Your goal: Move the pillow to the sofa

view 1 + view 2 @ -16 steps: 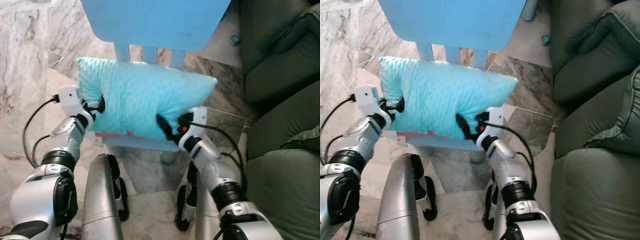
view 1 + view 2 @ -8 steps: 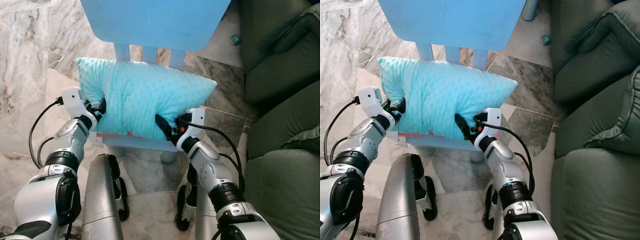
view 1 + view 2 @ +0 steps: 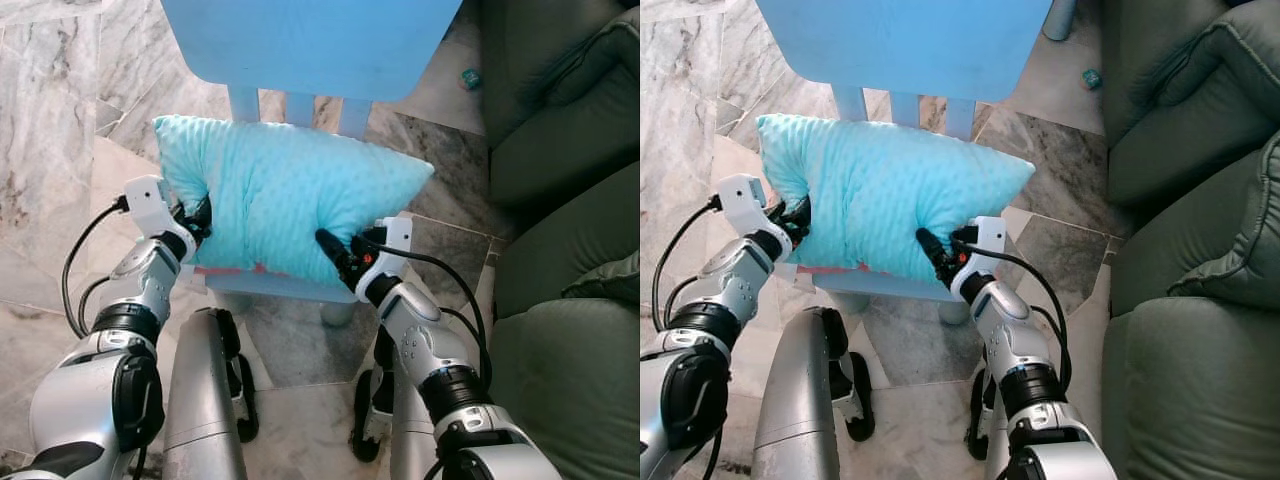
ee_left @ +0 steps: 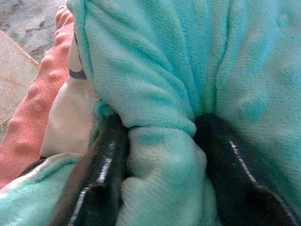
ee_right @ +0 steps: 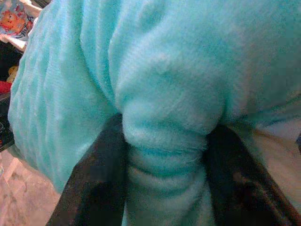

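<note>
Wrist views: both end effectors (image 4: 162, 160) (image 5: 164, 155) pinch pillow (image 3: 285, 195).

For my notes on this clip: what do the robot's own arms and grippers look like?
Both arms are silver metal segments joined by black joints. Each wrist carries a white boxy module, with a black cable looping back along the forearm. The left gripper and right gripper each have two long black fingers; the left wrist view shows a pale strip down each one.
</note>
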Available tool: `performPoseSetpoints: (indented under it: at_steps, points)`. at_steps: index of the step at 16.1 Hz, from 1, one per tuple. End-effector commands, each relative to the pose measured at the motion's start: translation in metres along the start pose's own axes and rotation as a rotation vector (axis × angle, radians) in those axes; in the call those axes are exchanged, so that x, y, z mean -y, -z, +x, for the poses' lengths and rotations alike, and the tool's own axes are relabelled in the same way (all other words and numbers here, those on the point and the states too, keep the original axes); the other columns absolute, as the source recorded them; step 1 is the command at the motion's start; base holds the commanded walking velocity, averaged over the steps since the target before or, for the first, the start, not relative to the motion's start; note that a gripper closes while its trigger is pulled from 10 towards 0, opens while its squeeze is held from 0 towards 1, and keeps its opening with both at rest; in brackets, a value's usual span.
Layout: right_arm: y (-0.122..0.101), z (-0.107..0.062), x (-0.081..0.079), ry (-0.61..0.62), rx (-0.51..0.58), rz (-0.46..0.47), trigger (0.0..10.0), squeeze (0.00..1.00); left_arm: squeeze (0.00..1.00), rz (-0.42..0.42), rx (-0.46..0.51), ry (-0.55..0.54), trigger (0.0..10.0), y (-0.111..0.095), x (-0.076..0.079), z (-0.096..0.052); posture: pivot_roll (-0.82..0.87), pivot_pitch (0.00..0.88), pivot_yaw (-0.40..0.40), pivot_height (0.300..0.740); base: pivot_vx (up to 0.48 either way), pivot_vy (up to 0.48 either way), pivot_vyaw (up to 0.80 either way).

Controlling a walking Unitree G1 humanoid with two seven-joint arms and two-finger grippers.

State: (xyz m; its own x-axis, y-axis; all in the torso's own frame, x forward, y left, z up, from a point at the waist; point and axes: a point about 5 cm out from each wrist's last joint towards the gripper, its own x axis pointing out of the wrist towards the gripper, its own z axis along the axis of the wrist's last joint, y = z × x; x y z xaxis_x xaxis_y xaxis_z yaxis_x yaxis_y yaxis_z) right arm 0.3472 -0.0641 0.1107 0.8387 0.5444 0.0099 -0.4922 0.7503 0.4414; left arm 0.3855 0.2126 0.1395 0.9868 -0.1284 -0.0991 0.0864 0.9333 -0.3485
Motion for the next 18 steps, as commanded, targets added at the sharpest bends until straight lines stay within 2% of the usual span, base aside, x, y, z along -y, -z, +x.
performPoseSetpoints:
  at_steps: [1,12,18]
  points:
    - [0.0151,-0.003,-0.0044,-0.017,-0.042,0.024,0.0,0.0,0.0,-0.017,-0.07,0.019,0.0,0.021,0.0,-0.0043,-0.09,0.46,-0.04,0.56,0.0,0.0,0.0]
    - [0.0166,-0.0055,-0.0048,-0.015,-0.036,0.021,0.0,0.0,0.0,-0.014,-0.062,0.008,0.0,0.0235,-0.0021,-0.0061,-0.1,0.467,-0.041,0.56,0.0,0.0,0.0]
    - [0.0175,-0.0069,-0.0046,-0.007,-0.034,0.004,0.0,0.0,0.0,0.051,-0.051,0.031,0.0,0.0185,-0.0015,-0.0057,-0.09,0.469,-0.043,0.56,0.0,0.0,0.0]
